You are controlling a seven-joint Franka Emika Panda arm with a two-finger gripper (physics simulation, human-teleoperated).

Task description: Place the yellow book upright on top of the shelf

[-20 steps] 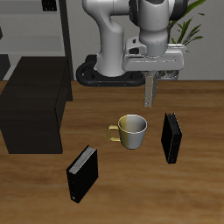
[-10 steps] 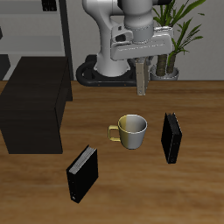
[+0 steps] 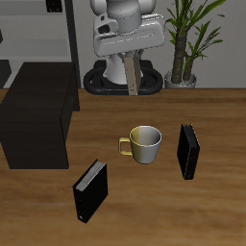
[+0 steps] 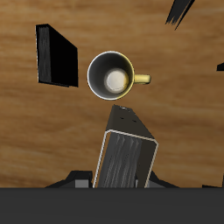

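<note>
- My pincer is closed on the yellow book, which hangs upright below it, high above the table and well apart from the shelf.
- My fingers themselves are hard to make out: in the exterior view the wrist housing covers them, and in the wrist view the book fills the space between them, so only dark stubs show at its base.
- The book is a thin flat slab, dull tan on its broad face and grey along its narrow edge.
- The shelf is a plain matte black box with a flat top; the frame edge just touches its left side.
- A rounded mug with a yellow handle and pale inside stands on the wood-grain table.
- Two thicker black books, one beside the mug and one nearer the front edge, stand upright, white page edges showing.
- A potted plant stands behind, partly cut off.
</note>
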